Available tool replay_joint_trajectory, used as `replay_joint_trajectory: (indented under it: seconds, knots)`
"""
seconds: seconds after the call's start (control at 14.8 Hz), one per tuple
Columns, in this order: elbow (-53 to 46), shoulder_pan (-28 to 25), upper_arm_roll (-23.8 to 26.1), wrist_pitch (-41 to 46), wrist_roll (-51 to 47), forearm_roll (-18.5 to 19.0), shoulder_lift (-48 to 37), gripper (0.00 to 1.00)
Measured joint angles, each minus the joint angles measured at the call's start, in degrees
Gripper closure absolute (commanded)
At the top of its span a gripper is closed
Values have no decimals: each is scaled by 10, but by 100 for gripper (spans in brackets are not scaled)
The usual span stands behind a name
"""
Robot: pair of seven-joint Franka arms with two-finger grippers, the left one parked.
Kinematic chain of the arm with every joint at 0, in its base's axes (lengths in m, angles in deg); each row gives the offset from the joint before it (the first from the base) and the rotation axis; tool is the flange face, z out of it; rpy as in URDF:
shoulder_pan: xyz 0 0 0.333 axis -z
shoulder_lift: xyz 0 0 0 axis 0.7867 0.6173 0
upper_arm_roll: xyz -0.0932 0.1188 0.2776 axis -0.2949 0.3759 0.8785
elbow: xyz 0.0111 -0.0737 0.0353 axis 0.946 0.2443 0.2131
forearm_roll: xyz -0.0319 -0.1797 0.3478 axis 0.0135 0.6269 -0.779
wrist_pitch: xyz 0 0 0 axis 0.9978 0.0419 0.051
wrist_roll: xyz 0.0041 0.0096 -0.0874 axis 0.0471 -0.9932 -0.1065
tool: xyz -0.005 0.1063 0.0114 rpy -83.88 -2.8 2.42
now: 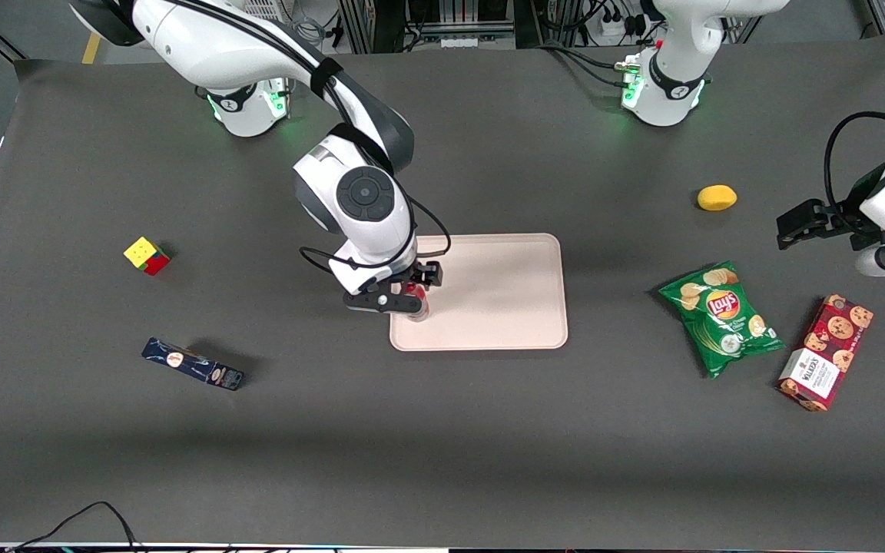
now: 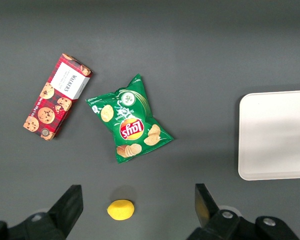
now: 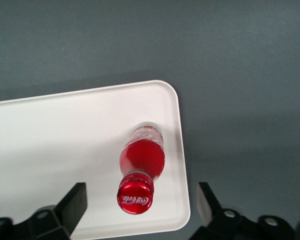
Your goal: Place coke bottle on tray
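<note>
- I see the coke bottle [image 3: 141,167] standing upright on the tray [image 1: 504,292], close to the tray corner that lies nearest the front camera on the working arm's end, just inside the low rim.
- My gripper [image 3: 140,210] hangs directly above the bottle; in the right wrist view the two fingers [image 3: 72,202] stand wide apart on either side of the red cap, touching nothing, so the jaws are spread and the bottle stands free.
- Judging by its look, the bottle is small, light and rigid, with a glossy skin that I expect to be slippery under the pads. It is tall for its narrow base, so I judge it tips easily if brushed.
- If I had to take it again, I would pinch the straight red body below the shoulder, not the cap or the tapering neck, where the pads could slide off.
- In the front view the wrist and gripper body cover most of the bottle; only a bit of red and the pale base show [image 1: 415,301].
- I cannot tell from these views whether the base sits fully flat on the tray floor or partly on the rim's slope.
- The wrist view shows the fingertips, but I cannot judge their height against the cap.
- Elsewhere on the table lie a Rubik's cube [image 1: 146,255], a dark blue box [image 1: 192,364], a lemon [image 1: 717,197], a Lay's chip bag [image 1: 721,316] and a Walkers cookie box [image 1: 826,352], all well apart from the tray.
</note>
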Motion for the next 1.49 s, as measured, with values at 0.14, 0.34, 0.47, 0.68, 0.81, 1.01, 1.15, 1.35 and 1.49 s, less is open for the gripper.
replay_joint_trajectory:
  seconds: [0.14,0.34,0.47,0.68,0.81,1.01,1.15,1.35,1.49]
  knots:
    - [-7,8,0,-1,0,0,-8,0]
    - [-12,38,3,19,16,-6,-49,0]
    - [-11,63,5,50,58,-24,-82,0]
    - [12,105,4,69,130,-34,-129,0]
    - [50,130,-9,67,184,-51,-166,0]
    - [147,142,-84,24,309,-107,-245,0]
    - [219,145,-129,-1,353,-118,-295,0]
    - [310,147,-169,-16,378,-119,-353,0]
    - [353,147,-185,-20,392,-119,-384,0]
